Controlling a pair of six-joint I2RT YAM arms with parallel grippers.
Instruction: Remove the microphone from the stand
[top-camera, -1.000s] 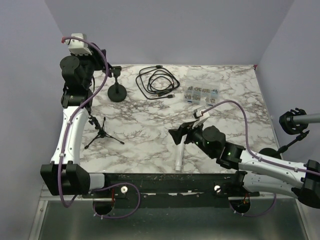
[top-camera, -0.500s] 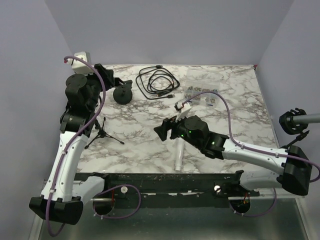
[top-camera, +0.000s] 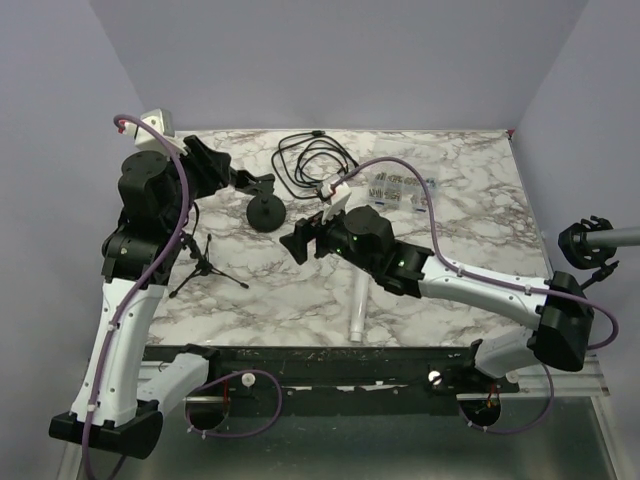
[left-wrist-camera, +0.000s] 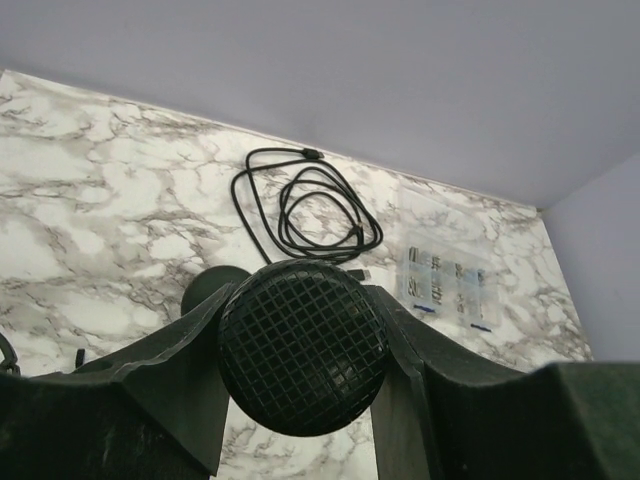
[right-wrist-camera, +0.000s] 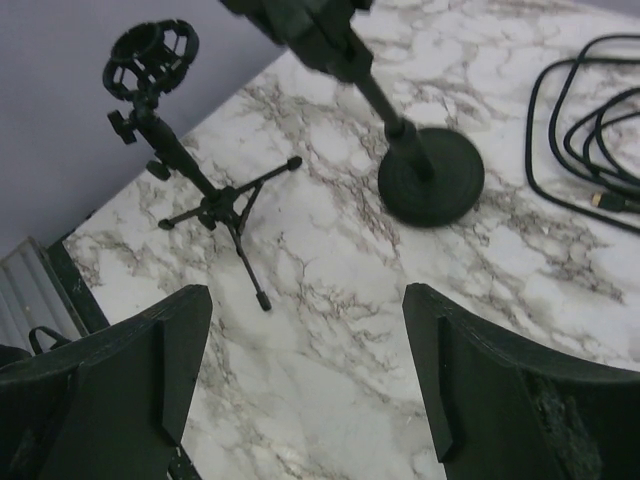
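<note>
My left gripper (top-camera: 240, 180) is shut on the black mesh head of the microphone (left-wrist-camera: 300, 350), which fills the gap between its fingers (left-wrist-camera: 180, 360). The microphone sits on a black stand with a round base (top-camera: 268, 213), whose stem slants up to the left gripper. The base also shows in the left wrist view (left-wrist-camera: 203, 290) and the right wrist view (right-wrist-camera: 430, 177). My right gripper (top-camera: 298, 240) is open and empty, just right of the base and a little nearer. Its fingers (right-wrist-camera: 175, 340) are spread wide over bare marble.
A small black tripod stand (top-camera: 205, 268) with an empty shock mount (right-wrist-camera: 152, 52) stands left of the base. A coiled black cable (top-camera: 315, 165) and a clear parts box (top-camera: 402, 187) lie at the back. A white tube (top-camera: 357, 308) lies near the front edge.
My left gripper has carried the microphone and its stand right and nearer, away from the back left corner. My right arm has reached left and farther, up to the stand's base.
</note>
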